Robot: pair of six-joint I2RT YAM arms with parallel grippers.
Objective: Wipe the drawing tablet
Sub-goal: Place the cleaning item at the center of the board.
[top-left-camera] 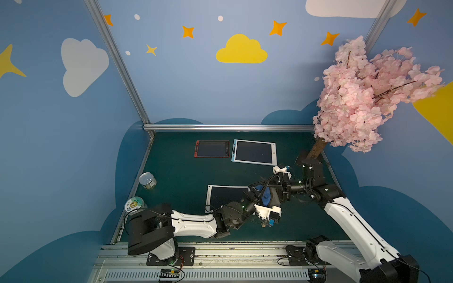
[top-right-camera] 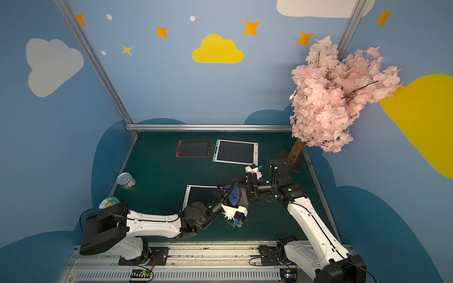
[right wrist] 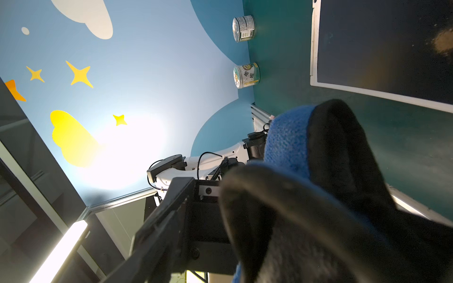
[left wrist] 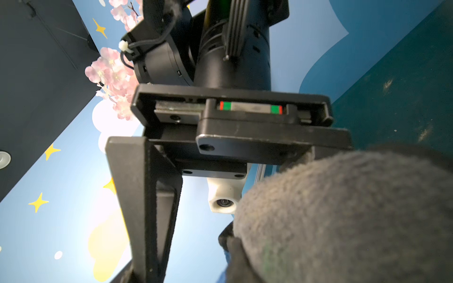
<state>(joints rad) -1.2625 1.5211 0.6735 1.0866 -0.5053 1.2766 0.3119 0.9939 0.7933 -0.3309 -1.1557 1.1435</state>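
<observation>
L gripper (top-left-camera: pixel 256 197) & R gripper (top-left-camera: pixel 260 190) meet by white-framed dark drawing tablet (top-left-camera: pixel 226 198), both w/ fingers wide round blue-grey fuzzy cloth (top-left-camera: pixel 266 196); can't tell which grips.

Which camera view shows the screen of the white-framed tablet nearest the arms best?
The right wrist view. There the white-framed tablet appears close, and a brownish patch on its dark screen is clear. Both top views show the tablet small, its near edge covered by the left arm. The left wrist view does not show it.
</observation>
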